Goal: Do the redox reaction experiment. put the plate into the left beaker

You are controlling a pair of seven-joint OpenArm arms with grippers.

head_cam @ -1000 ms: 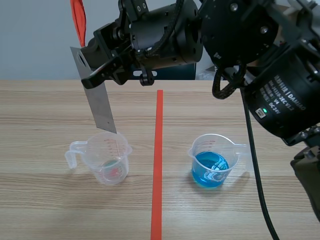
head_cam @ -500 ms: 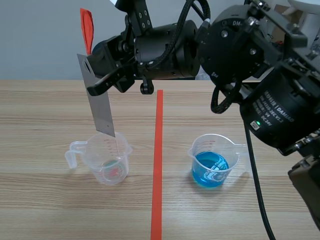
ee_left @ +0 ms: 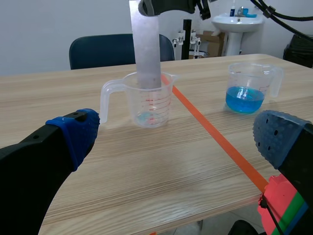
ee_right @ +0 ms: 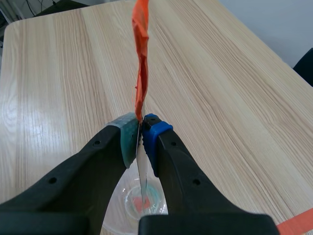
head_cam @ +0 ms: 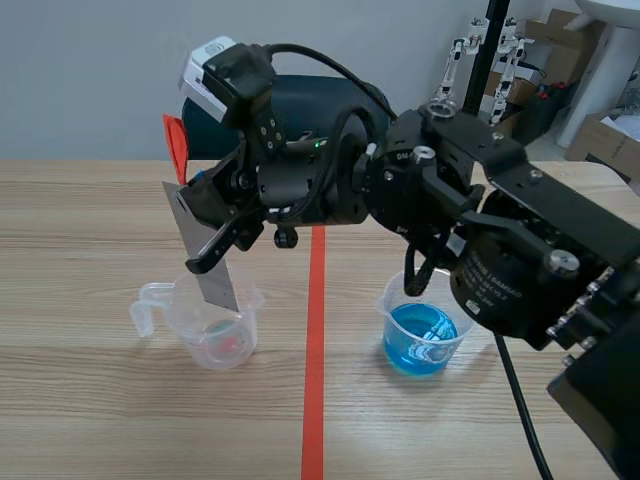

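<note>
Nearly there: our right gripper (ee_right: 141,132) is clamped on the upper part of the metal plate (ee_left: 146,44), just below its orange tag (head_cam: 176,142). The plate's lower end sits inside the mouth of the left beaker (ee_left: 146,105). It hangs tilted rather than plumb, and we judge it has not reached the bottom.

To finish well, we would ease the plate straight down until its end rests on the beaker floor. We would then let its upper part lean gently on the rim before the fingers part. The beaker is light plastic (a sideways nudge could tip or slide it), so we would avoid dragging the plate against the wall.

Our left gripper (ee_left: 176,139) waits low at the near edge of the table (head_cam: 90,420), its fingers spread wide and holding nothing. It is well apart from the beaker.

The right beaker (head_cam: 428,320), part full of blue liquid, stands across the tape line (head_cam: 314,400), well apart from the work. A chair (ee_left: 98,49) stands beyond the table. The only thing we judge to be in the way is the left beaker's own rim and spout.
</note>
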